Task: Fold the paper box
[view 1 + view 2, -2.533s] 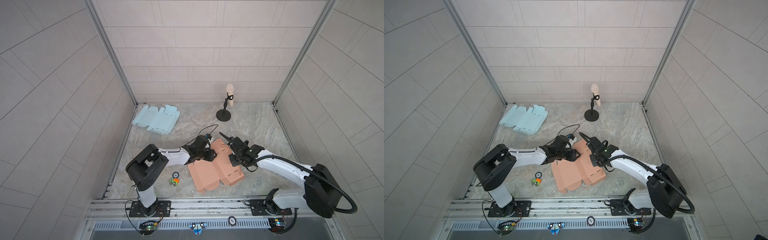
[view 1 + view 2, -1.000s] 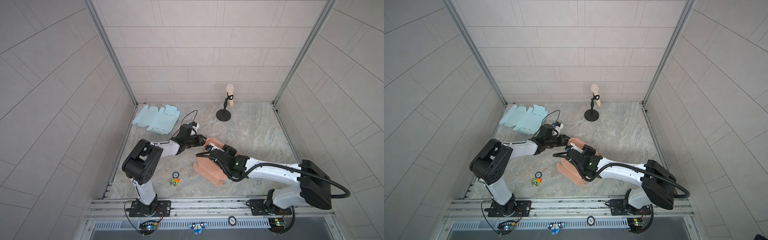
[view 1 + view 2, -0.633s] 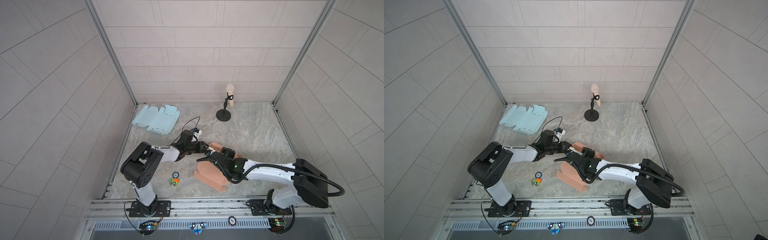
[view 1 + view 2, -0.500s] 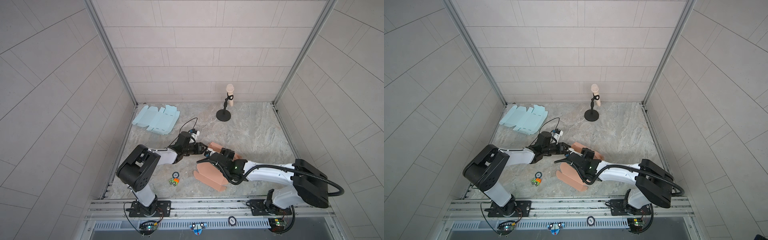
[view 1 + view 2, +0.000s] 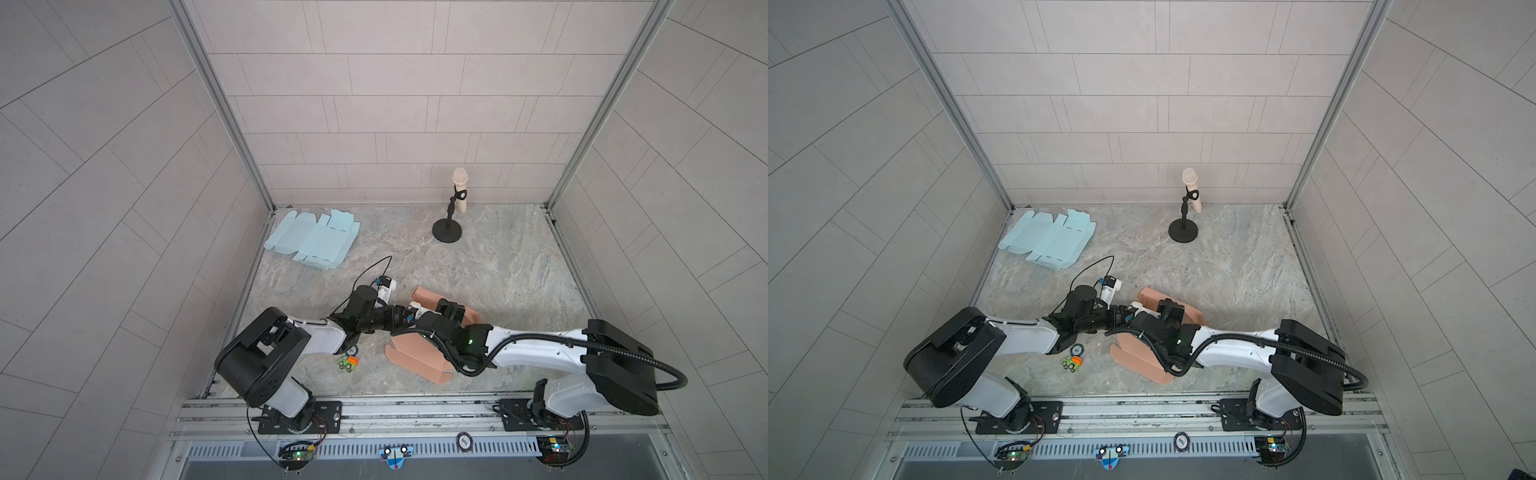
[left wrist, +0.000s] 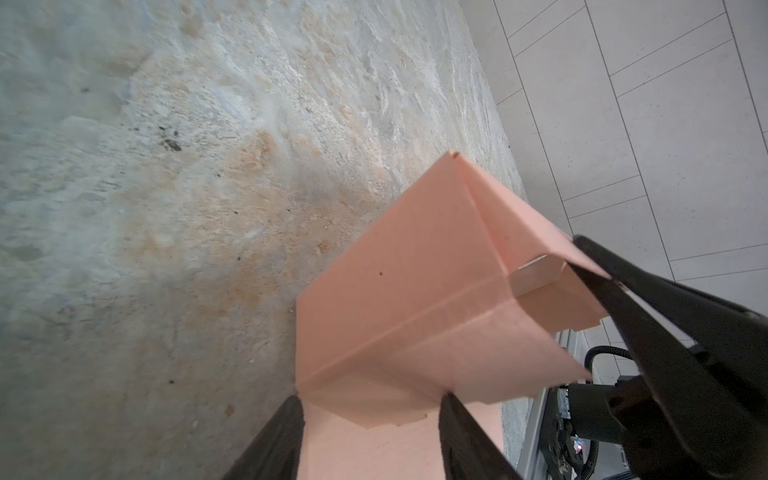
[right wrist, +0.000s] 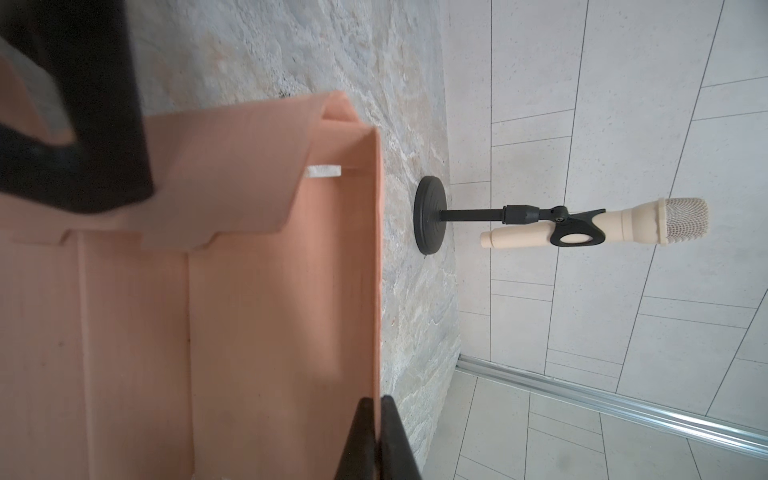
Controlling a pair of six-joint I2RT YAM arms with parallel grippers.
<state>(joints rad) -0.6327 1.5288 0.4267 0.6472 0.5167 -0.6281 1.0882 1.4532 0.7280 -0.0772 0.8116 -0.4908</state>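
Item 1, nearest the front rail: small green-and-orange toy piece (image 5: pixel 348 362), loose, to the left of the box in both top views and apart from it. Item 2: salmon-pink paper box (image 5: pixel 415 357), part-formed, on the grey marbled tabletop (image 5: pixel 498 270) near the front and about mid-width. One long wall stands upright, an end flap bends inward, and the near panels lie flat. Item 3: right gripper (image 7: pixel 376 401), fingers pinched together on the top edge of the box's upright wall. Item 4: left gripper (image 6: pixel 370 399), at the box's left end, fingers apart and straddling a creased panel. Whether they press on it cannot be told. Item 5, well beyond the box to its far left: pale-blue flat cardboard blanks (image 5: pixel 313 243), unfolded. Item 6, farthest, beyond the box by the back wall: cream microphone on a black round-based stand (image 5: pixel 459 189). Step in hand, as judged: raising the walls and tucking the end flap, with the fold roughly midway. The next move likely calls for the left gripper to turn that flap inside while the right's pinch steadies the wall, gently, as thin card buckles.
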